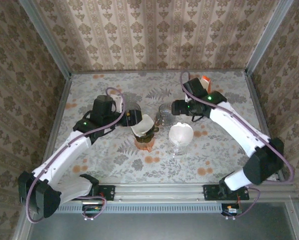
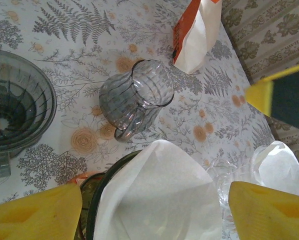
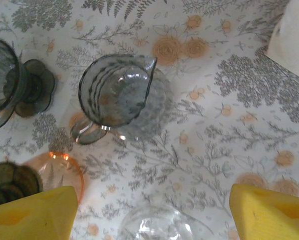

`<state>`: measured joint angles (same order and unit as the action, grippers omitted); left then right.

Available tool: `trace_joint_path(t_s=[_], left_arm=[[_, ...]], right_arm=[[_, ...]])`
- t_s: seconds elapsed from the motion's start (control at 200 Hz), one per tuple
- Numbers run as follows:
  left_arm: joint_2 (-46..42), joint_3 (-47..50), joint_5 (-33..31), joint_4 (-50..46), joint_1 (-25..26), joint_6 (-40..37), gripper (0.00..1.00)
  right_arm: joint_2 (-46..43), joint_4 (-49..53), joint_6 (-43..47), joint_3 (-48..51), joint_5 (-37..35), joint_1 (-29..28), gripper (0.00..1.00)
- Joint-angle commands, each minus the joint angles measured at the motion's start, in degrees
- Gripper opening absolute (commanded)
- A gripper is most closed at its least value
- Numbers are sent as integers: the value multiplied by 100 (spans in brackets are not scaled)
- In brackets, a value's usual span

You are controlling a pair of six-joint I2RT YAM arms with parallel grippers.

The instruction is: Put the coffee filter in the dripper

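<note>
Left gripper (image 2: 152, 202): jaws spread wide, gripping nothing, one finger on each side of the coffee filter (image 2: 159, 187)
Right gripper (image 3: 152, 210): open and empty, above the grey pitcher (image 3: 119, 95)
Coffee filter: seated in the dark-rimmed dripper (image 2: 97, 200), upper edge standing above the rim
Risk: a finger snagging that raised paper edge on withdrawal could drag the filter out or tip the dripper off the amber vessel (image 1: 145, 145) below

The left tool (image 2: 154, 215) has its yellow fingers (image 2: 37, 215) spread wide. Between them a white coffee filter (image 2: 159, 195) sits within a dripper's dark rim (image 2: 95, 200). A smoky glass pitcher (image 2: 134, 95) stands mid-desk (image 2: 64, 65), and an orange-and-white bag (image 2: 194, 35) lies near the desk's wall-side edge.
</note>
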<state>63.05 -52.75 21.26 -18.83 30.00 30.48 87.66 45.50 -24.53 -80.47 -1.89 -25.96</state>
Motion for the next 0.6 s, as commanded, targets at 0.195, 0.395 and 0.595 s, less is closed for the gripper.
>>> trace_joint_path(t_s=[0.195, 0.395, 0.595], left_arm=[[-448, 230, -266, -87, -77, -59, 88], [-528, 476, -116, 41, -333, 13, 89], [-547, 639, 158, 209, -584, 116, 88]], right_arm=[[1313, 154, -95, -958, 709, 170, 96], [1682, 78, -280, -969, 874, 168, 96], [2073, 70, -210, -1233, 1201, 170, 96]])
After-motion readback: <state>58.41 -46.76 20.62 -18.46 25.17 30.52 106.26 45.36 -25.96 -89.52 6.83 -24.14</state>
